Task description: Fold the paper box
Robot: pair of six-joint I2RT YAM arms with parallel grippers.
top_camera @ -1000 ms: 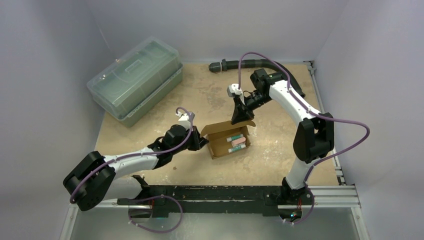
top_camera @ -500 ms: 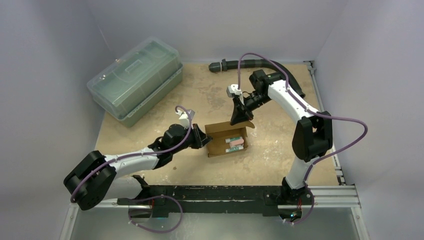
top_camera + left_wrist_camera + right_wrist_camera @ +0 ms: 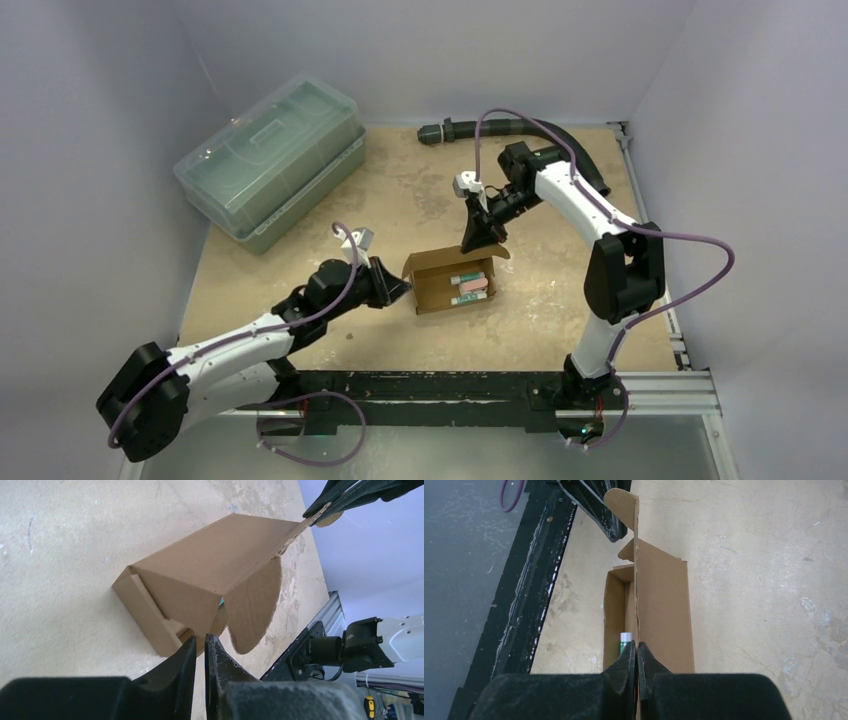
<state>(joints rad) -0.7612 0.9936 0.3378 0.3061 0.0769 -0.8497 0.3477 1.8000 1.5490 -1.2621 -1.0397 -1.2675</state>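
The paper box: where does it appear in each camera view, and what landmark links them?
Top external: paper box at table centre, lying open.
Left wrist: paper box mid-frame, seen from outside.
Right wrist: paper box centre, its raised flap edge-on.
Shared landmark: the right gripper pinching that flap.

- We see a scuffed tan table (image 3: 560, 300)
- On it, mid-table, the paper box (image 3: 445, 260)
- A lidded plastic bin (image 3: 270, 160), far left
- A black hose (image 3: 500, 128) along its far edge
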